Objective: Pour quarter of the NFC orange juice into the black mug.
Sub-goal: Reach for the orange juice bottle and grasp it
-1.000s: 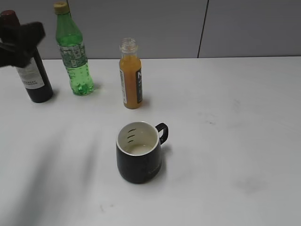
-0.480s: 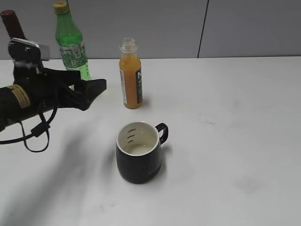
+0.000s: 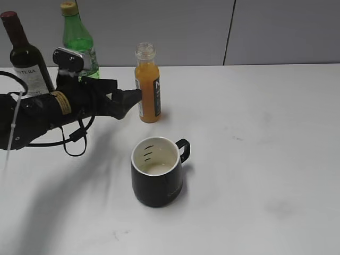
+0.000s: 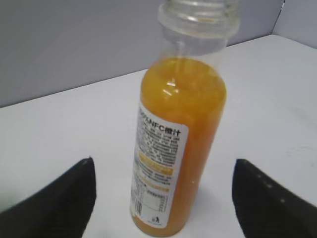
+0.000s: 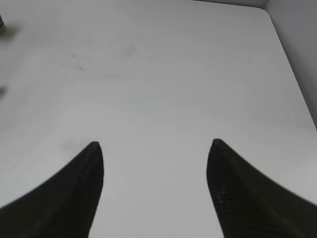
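The NFC orange juice bottle [image 3: 147, 85] stands upright and uncapped at the back middle of the white table. It fills the left wrist view [image 4: 178, 144], centred between the jaws. My left gripper [image 3: 133, 98] is open, its fingertips just left of the bottle, apart from it. The black mug [image 3: 158, 172] with a white interior stands in front of the bottle, handle to the right, and looks empty. My right gripper [image 5: 156, 148] is open and empty over bare table; it does not show in the exterior view.
A dark wine bottle [image 3: 25, 61] and a taller green bottle [image 3: 79, 40] stand at the back left, behind my left arm. A grey wall runs behind the table [image 3: 265, 133].
My left arm has swung in from the far left toward the juice bottle, its open jaws now close beside it. The bottle and mug have not moved.
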`<state>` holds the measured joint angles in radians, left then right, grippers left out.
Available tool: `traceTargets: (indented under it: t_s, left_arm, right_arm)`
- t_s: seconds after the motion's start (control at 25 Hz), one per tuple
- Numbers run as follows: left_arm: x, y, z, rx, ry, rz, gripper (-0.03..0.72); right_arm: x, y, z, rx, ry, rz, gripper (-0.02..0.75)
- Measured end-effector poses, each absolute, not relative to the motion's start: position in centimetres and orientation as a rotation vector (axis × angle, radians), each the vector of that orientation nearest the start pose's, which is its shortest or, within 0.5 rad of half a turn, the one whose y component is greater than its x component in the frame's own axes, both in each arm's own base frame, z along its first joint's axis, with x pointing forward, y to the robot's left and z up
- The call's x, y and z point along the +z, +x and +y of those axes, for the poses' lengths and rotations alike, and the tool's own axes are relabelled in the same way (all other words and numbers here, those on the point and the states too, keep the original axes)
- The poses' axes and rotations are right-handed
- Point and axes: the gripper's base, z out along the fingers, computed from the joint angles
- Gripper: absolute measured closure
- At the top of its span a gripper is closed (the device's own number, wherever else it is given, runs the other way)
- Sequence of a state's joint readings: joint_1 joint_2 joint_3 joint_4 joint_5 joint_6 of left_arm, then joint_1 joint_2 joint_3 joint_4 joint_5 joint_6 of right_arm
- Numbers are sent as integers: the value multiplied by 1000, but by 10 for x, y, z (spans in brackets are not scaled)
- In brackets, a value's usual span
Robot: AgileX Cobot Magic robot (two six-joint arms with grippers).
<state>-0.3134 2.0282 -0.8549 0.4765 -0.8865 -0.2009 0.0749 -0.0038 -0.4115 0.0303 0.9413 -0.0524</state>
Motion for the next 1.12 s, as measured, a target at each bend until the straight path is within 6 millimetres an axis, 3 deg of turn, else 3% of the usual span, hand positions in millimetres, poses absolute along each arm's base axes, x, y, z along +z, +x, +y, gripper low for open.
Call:
traceTargets:
  t_s: [0.48,1.12]
  left_arm:
    - [93,379,-168,-492,628,1728,25]
    - [78,399,-193,-502,617,1691,26]
  right_arm:
    - [262,9,3,51,-125,2006,238]
    - [262,9,3,51,-125,2006,238]
